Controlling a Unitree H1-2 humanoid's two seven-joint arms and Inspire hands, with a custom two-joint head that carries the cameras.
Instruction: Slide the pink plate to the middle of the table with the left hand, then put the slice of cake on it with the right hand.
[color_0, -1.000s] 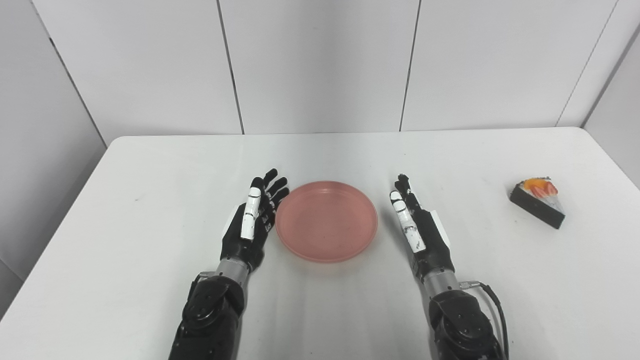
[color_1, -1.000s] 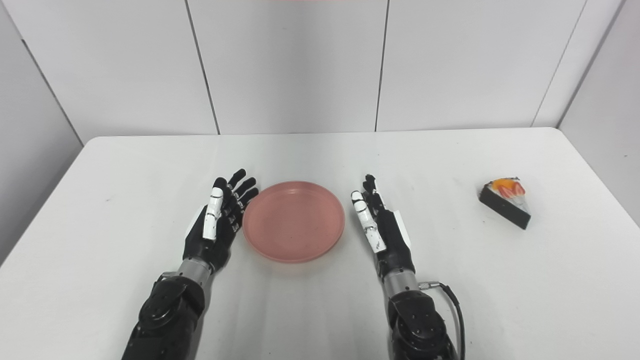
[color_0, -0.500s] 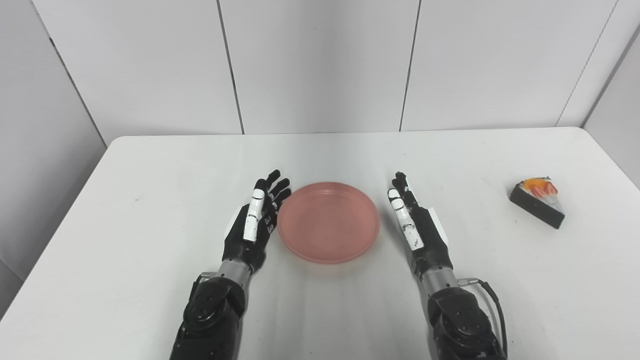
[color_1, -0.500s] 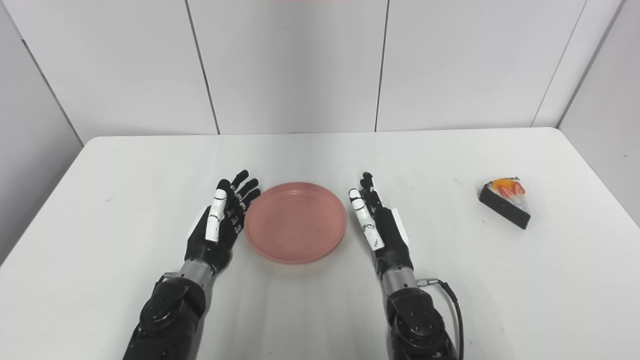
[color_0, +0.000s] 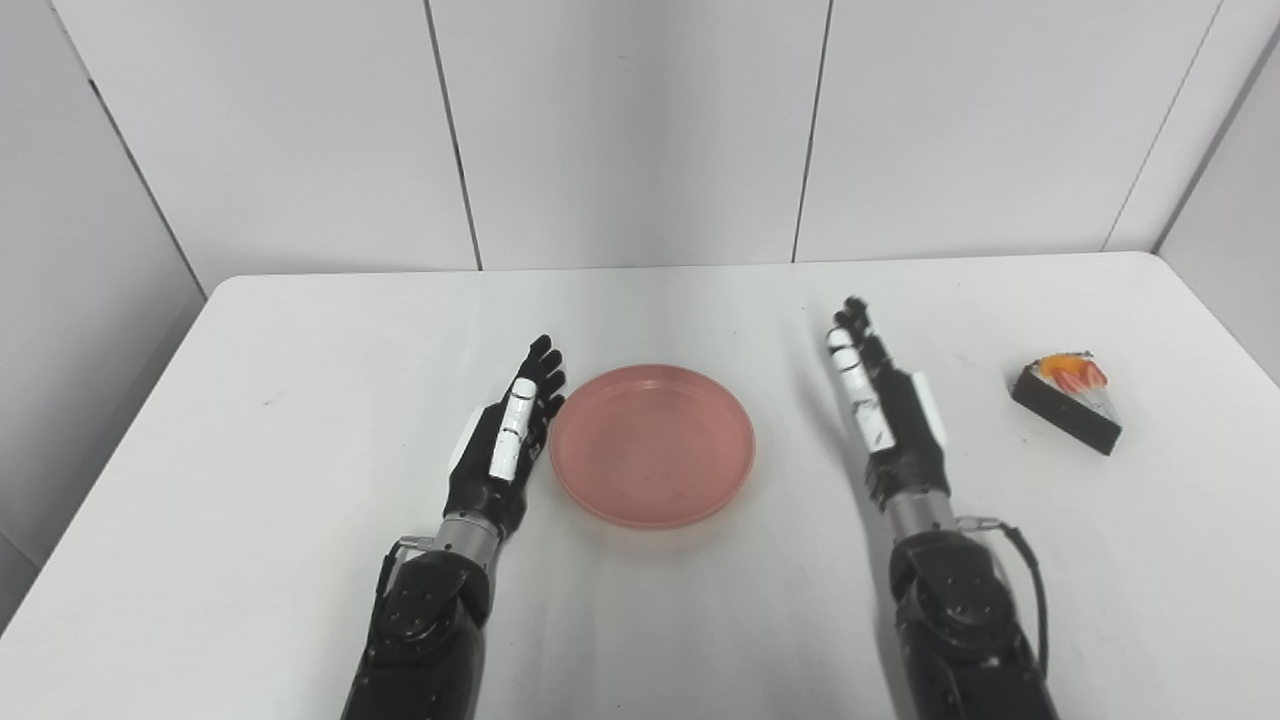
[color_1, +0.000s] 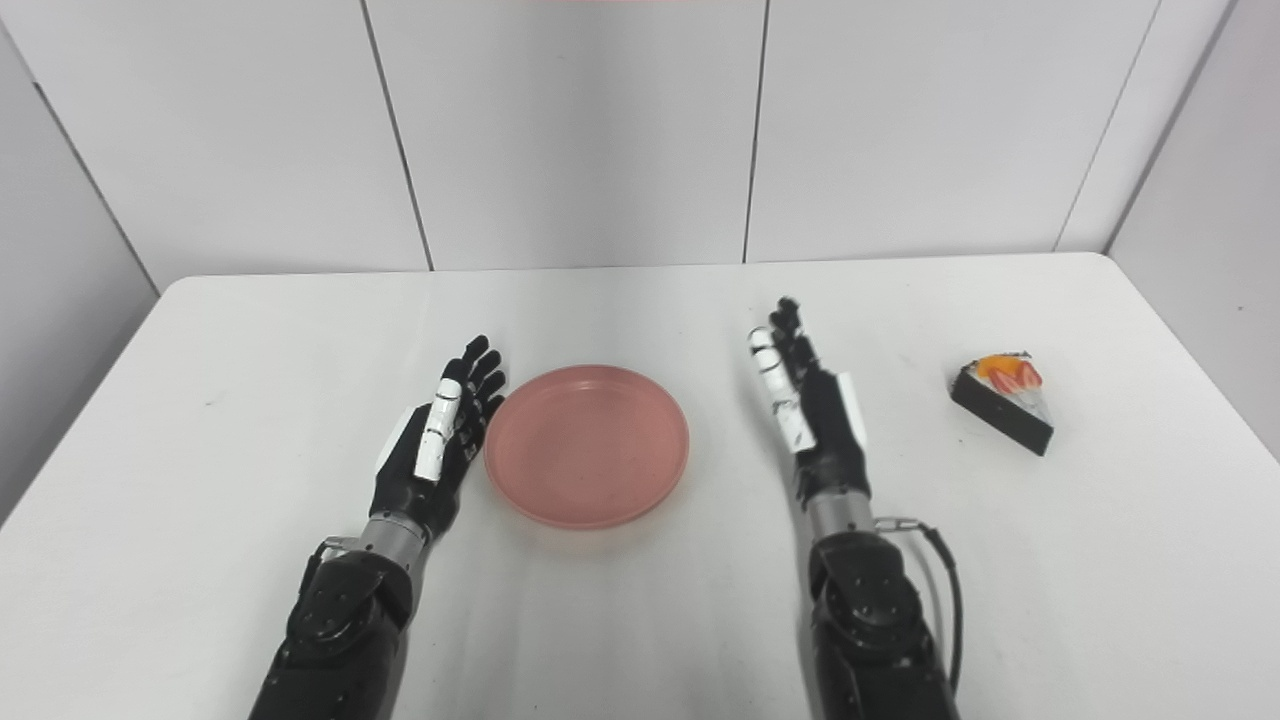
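Observation:
The pink plate (color_0: 652, 443) lies near the middle of the white table (color_0: 300, 330), with nothing on it. My left hand (color_0: 505, 440) stands open on edge just left of the plate's rim, fingers straight and pointing away. My right hand (color_0: 885, 415) is open too, raised and well to the right of the plate, about halfway toward the cake. The slice of cake (color_0: 1068, 400), dark with orange and red fruit on top, sits near the table's right edge, apart from both hands.
White wall panels (color_0: 640, 130) rise behind the table's far edge. The table's right edge runs close beside the cake. Bare tabletop lies between my right hand and the cake.
My right hand has lifted away from the plate and moved right and farther out, toward the cake. The left hand stays beside the plate, fingers drawn closer together. The view shifted slightly.

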